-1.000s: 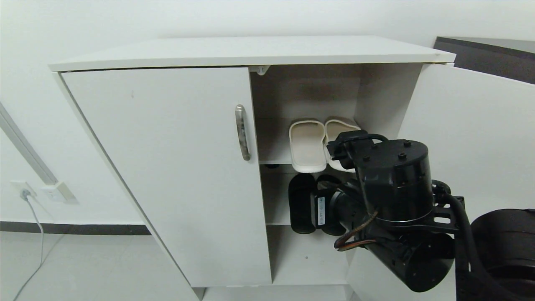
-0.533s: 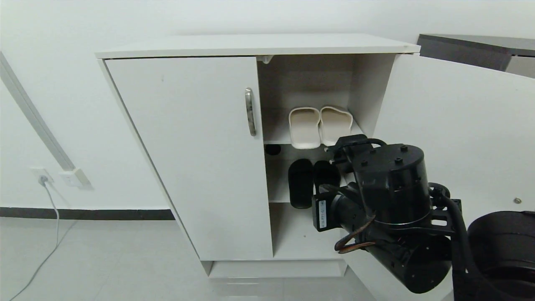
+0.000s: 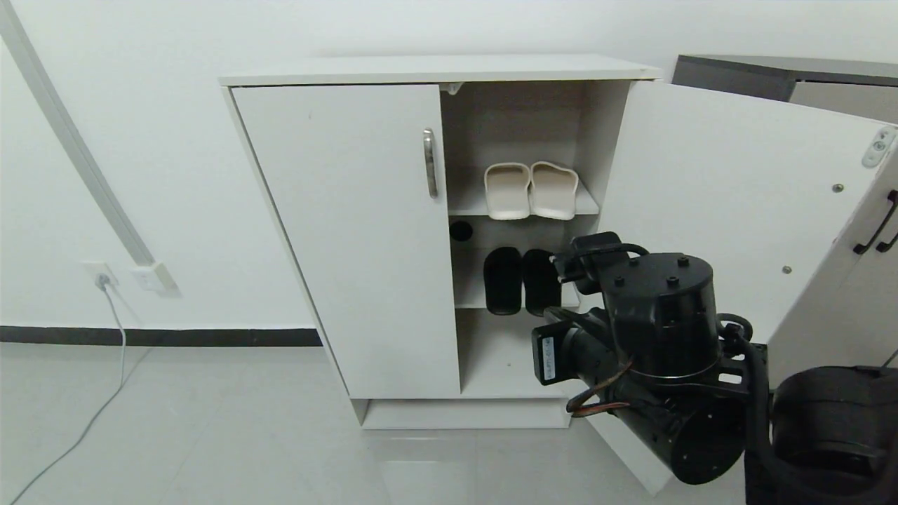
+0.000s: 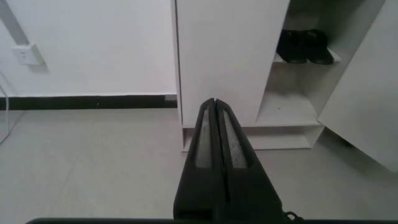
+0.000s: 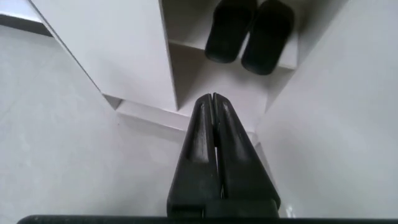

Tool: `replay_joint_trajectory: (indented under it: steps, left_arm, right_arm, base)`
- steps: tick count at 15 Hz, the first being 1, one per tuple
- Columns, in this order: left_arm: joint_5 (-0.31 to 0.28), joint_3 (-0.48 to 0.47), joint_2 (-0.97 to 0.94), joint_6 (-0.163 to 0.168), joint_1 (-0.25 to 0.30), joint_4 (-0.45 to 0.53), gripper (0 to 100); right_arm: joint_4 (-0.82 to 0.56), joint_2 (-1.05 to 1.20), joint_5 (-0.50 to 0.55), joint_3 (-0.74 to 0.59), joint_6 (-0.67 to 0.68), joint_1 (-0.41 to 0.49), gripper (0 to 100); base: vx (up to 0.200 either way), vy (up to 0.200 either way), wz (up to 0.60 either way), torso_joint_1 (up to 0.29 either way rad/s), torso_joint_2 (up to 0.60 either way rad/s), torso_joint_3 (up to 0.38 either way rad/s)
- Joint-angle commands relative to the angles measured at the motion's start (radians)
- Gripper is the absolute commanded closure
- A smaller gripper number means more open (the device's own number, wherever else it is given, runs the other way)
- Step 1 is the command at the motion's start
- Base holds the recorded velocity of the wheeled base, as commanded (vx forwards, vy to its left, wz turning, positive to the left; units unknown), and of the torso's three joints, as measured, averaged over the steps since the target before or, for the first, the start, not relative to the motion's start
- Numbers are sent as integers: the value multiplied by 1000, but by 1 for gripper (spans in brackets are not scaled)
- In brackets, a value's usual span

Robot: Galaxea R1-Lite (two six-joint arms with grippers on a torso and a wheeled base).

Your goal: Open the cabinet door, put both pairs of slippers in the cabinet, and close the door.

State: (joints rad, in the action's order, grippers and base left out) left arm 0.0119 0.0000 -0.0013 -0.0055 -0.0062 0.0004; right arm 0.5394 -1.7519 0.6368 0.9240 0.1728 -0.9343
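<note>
The white cabinet (image 3: 435, 69) stands against the wall with its left door (image 3: 358, 231) closed and its right door (image 3: 729, 203) swung wide open. A white pair of slippers (image 3: 531, 191) lies on the upper shelf. A black pair (image 3: 519, 280) lies on the shelf below, also seen in the right wrist view (image 5: 249, 31) and the left wrist view (image 4: 305, 46). My right gripper (image 5: 212, 99) is shut and empty, held over the floor in front of the open compartment. My left gripper (image 4: 213, 106) is shut and empty, farther back from the cabinet's base.
A metal handle (image 3: 430, 173) sits on the closed door's edge. A grey cabinet (image 3: 842, 280) with black handles stands behind the open door on the right. A wall socket (image 3: 102, 275) with a cable (image 3: 98, 407) is on the left. Light floor tiles (image 3: 210, 435) spread before the cabinet.
The whole head picture has shifted: the camera has backed away, so the cabinet looks smaller and farther off. Both pairs of slippers stay on their shelves and the right door stays open.
</note>
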Motion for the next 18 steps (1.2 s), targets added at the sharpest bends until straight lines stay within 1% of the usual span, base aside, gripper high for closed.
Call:
replay_joint_trajectory:
  steps: [1, 5, 14, 18]
  left_arm:
    - [0, 0, 1, -1, 0, 0, 100]
    - [2, 0, 1, -2, 0, 0, 100]
    - [2, 0, 1, -4, 0, 0, 100]
    - [2, 0, 1, -4, 0, 0, 100]
  right_arm:
    - [30, -17, 0, -27, -13, 5, 100]
    - [87, -17, -3, -68, -45, 15, 100]
    - [91, -26, -5, -70, -47, 18, 100]
    - [90, -26, -5, -70, -47, 18, 100]
  base:
    - [0, 0, 0, 0, 0, 0]
    - [0, 0, 0, 0, 0, 0]
    - [0, 0, 0, 0, 0, 0]
    - [0, 0, 0, 11, -205, -294]
